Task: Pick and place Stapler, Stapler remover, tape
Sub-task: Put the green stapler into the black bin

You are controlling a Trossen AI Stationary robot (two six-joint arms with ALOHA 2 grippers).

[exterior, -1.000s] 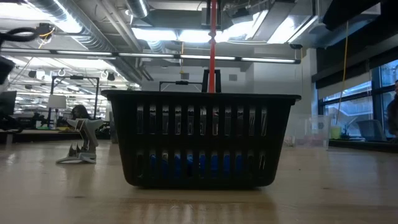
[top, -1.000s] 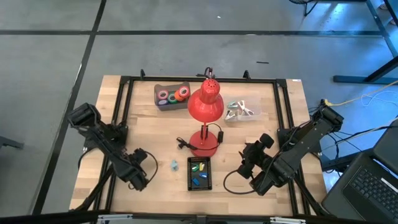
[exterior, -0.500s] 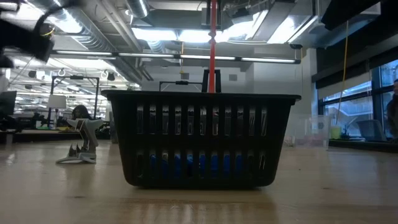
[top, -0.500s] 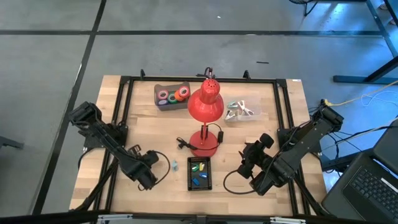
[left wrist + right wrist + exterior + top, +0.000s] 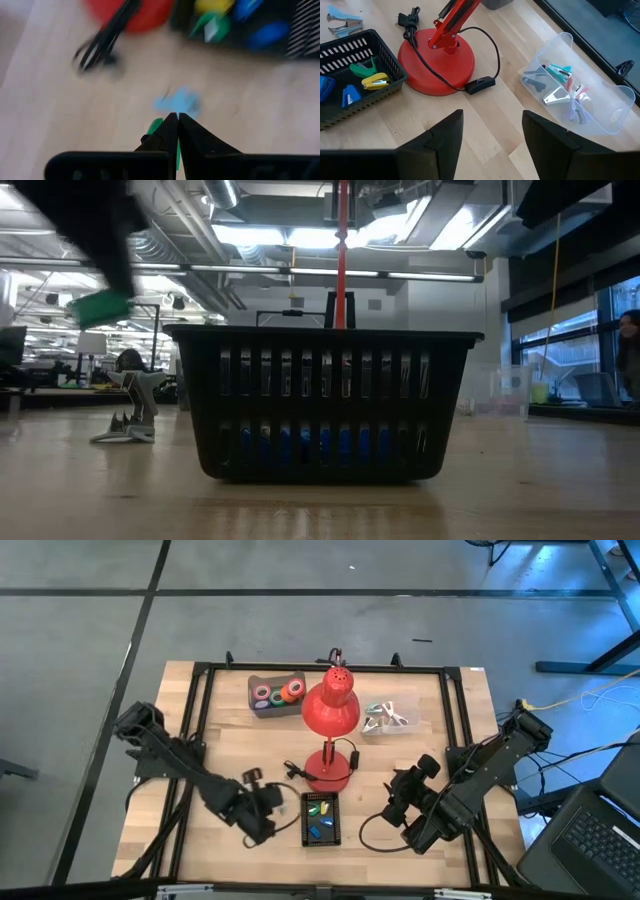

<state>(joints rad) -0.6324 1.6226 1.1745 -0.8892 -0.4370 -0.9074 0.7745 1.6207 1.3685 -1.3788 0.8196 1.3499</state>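
Wooden tabletop [image 5: 230, 755] beneath us. Our left gripper [image 5: 176, 120], beside the black basket [image 5: 321, 819], pinches a green stapler [image 5: 100, 308], its long axis level in the low view. Our right gripper [image 5: 492, 127] waits spread near the red lamp [image 5: 330, 710].

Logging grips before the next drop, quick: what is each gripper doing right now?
Left gripper: shut on a small green item, held in the air beside the black slotted basket.
Right gripper: open, holding nothing, near the red lamp base.
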